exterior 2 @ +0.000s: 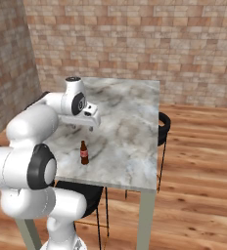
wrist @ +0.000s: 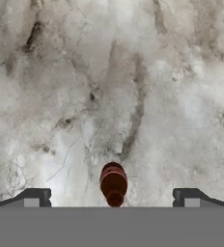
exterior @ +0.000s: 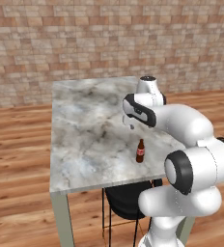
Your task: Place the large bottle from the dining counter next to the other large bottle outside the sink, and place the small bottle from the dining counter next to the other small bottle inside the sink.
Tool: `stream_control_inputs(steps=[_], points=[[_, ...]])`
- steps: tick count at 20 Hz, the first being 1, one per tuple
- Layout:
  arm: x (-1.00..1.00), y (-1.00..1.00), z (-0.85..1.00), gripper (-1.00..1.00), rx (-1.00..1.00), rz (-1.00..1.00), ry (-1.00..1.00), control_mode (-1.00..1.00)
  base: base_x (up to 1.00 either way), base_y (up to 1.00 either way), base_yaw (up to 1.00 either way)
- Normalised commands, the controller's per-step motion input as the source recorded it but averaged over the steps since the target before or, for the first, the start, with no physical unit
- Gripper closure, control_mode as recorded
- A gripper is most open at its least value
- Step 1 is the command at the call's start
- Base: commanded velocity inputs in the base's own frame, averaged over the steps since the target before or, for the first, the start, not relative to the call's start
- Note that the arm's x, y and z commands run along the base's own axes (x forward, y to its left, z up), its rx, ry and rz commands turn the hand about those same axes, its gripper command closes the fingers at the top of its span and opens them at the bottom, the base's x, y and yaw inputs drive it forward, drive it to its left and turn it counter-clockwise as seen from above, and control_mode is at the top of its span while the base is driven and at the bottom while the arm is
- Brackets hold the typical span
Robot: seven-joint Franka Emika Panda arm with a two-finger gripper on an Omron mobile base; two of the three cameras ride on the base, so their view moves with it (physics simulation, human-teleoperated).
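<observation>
Small brown bottle [wrist: 114,184] sits right under the hand camera, seen top-down, cap centred between the two dark fingertips [wrist: 34,197], not touching either. Pincer [wrist: 113,198] spread wide, released, holding nothing. In the base views the bottle stands upright near the front edge of the marbled counter [exterior: 85,140], well apart from anything else; pincer [exterior 2: 92,116] hangs above and slightly behind it. Looks like glass: rigid, light, smooth and probably slippery, tips easily since it's narrow. Best grasp likely on the body around the red label, below the neck. Label shows a red band, no writing readable. A dark stool [exterior: 126,200] is tucked under the counter.
</observation>
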Motion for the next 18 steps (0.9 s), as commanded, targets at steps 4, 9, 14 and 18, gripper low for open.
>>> stream_control_inputs(steps=[4, 9, 14, 18], points=[[-0.23, 0.00, -0.10, -1.00, 0.00, 0.00, 0.00, -1.00, 0.00, 0.00, 0.00], [-0.08, 0.00, -0.05, -1.00, 0.00, 0.00, 0.00, -1.00, 0.00, 0.00, 0.00], [0.00, 0.00, 0.00, -1.00, 0.00, 0.00, 0.00, -1.00, 0.00, 0.00, 0.00], [0.00, 0.00, 0.00, -1.00, 0.00, 0.00, 0.00, -1.00, 0.00, 0.00, 0.00]])
